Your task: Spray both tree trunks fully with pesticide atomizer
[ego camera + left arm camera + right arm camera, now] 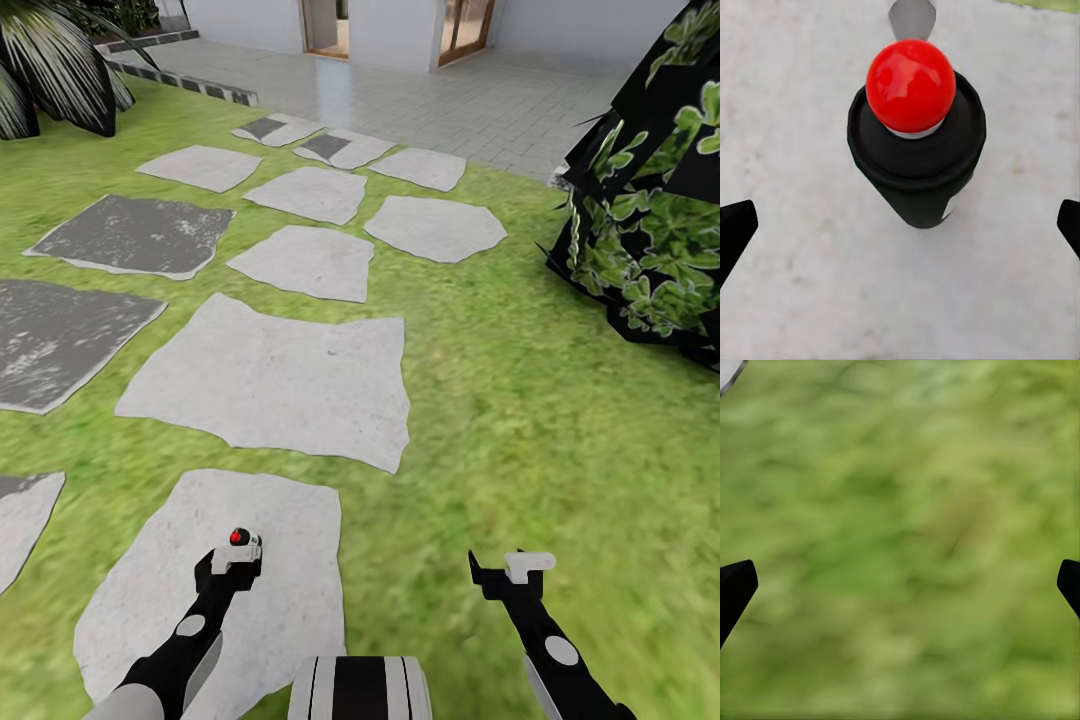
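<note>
Head view: green lawn floor (pixel 520 420) crossed by pale and dark grey stepping stones, paved terrace and white house (pixel 400 25) beyond, leafy dark shrub (pixel 650 200) at the far right edge of the lawn, spiky plant (pixel 50 70) at the far left corner. Left gripper (pixel 232 560) poised over the nearest pale stepping stone (pixel 290 590), close to its far edge, with a red dot of the pesticide atomizer (pixel 239 537) visible just at its tip. Right gripper (pixel 510 575) hanging over bare grass, well apart from the stone. Neither tree trunk in sight.

Left wrist view: pesticide atomizer (pixel 916 142) standing upright on the pale stone, black body, round red top, thin pale band below the ball, small pale patch low on the body, too small to read. Dark fingertips (pixel 735 232) spread wide at either side, well clear of the bottle; jaws released, nothing grasped.

Right wrist view: blurred grass, a sliver of stone at one corner; fingertips (pixel 735 592) likewise spread wide, jaws released and empty.

Progress, as judged: approach to the atomizer made, pick-up not yet done; descent and closure of the left jaws on the bottle left, then travel to both trees and full spraying of each trunk. No brand, label or legible writing anywhere.
</note>
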Motion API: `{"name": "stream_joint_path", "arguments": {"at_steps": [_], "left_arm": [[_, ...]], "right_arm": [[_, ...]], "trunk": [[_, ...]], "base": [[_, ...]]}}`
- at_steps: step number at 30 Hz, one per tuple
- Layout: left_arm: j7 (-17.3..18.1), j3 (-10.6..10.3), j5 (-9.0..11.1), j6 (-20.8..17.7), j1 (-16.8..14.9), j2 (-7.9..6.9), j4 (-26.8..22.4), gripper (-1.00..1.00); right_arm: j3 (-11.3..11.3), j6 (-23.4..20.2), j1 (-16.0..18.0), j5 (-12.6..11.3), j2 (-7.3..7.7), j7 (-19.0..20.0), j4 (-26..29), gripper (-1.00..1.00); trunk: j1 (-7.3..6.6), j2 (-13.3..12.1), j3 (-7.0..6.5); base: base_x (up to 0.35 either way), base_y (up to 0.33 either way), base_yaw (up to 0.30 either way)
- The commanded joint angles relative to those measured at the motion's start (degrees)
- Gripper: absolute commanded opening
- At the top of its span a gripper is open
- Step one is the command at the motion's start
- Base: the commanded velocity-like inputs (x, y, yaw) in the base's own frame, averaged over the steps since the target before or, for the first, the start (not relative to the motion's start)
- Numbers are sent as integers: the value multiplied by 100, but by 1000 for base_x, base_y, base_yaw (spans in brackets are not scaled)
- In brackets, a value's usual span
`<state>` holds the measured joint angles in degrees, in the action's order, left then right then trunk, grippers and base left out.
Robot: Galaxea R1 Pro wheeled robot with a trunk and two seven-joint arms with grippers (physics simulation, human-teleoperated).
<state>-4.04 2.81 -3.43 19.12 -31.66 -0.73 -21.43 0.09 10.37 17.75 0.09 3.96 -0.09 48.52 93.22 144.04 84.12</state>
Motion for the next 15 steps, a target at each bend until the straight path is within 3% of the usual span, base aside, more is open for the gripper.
{"name": "stream_joint_path", "arguments": {"at_steps": [1, 9, 15], "left_arm": [[0, 0, 0, 1, 1, 1, -4, 100], [0, -3, -9, 387, 74, 2, -2, 100], [-2, -8, -6, 446, 89, 1, -1, 100]], "right_arm": [[0, 0, 0, 0, 0, 0, 0, 100], [0, 0, 0, 2, 0, 0, -8, 100], [0, 0, 0, 0, 0, 0, -9, 100]], "trunk": [[0, 0, 0], [0, 0, 0], [0, 0, 0]], "base": [[2, 0, 0], [0, 0, 0], [7, 0, 0]]}}
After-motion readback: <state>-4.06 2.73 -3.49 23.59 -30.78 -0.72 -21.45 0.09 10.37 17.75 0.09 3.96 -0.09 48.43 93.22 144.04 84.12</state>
